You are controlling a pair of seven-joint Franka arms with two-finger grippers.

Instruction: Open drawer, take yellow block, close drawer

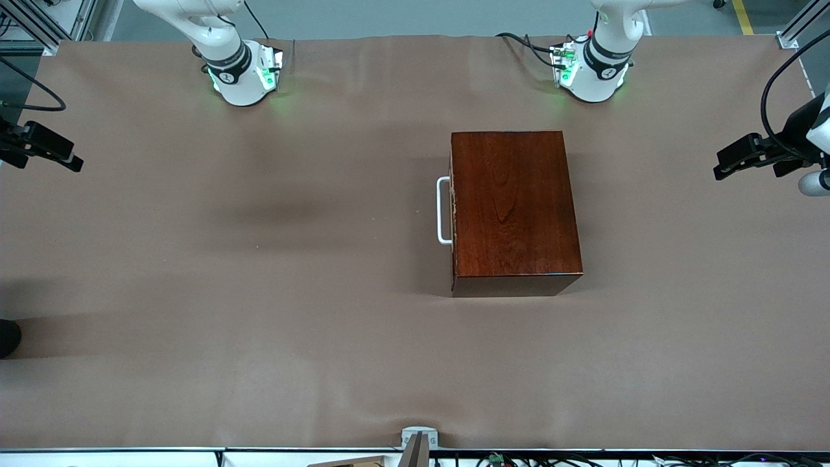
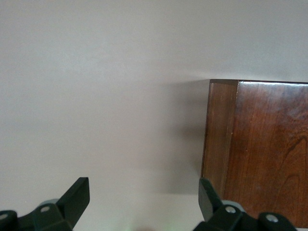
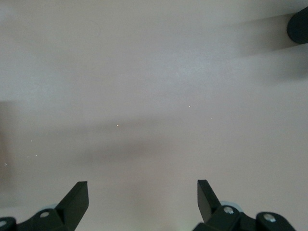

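Observation:
The dark red-brown wooden box (image 1: 512, 207) stands near the middle of the table, a little toward the left arm's end. Its drawer is shut, and only the white bar handle (image 1: 443, 211) shows, facing the right arm's end. The yellow block is hidden. My left gripper (image 1: 729, 162) is open and empty, up over the table's edge at the left arm's end. The left wrist view shows its gripper (image 2: 144, 192) over bare cloth beside a corner of the box (image 2: 264, 144). My right gripper (image 1: 65, 155) is open and empty over the table's edge at the right arm's end, above bare cloth in its wrist view (image 3: 143, 192).
Brown cloth (image 1: 259, 292) covers the whole table. A dark round object (image 1: 8, 337) sits at the table's edge at the right arm's end and also shows in the right wrist view (image 3: 298, 26). A small grey mount (image 1: 418, 441) sits at the edge nearest the front camera.

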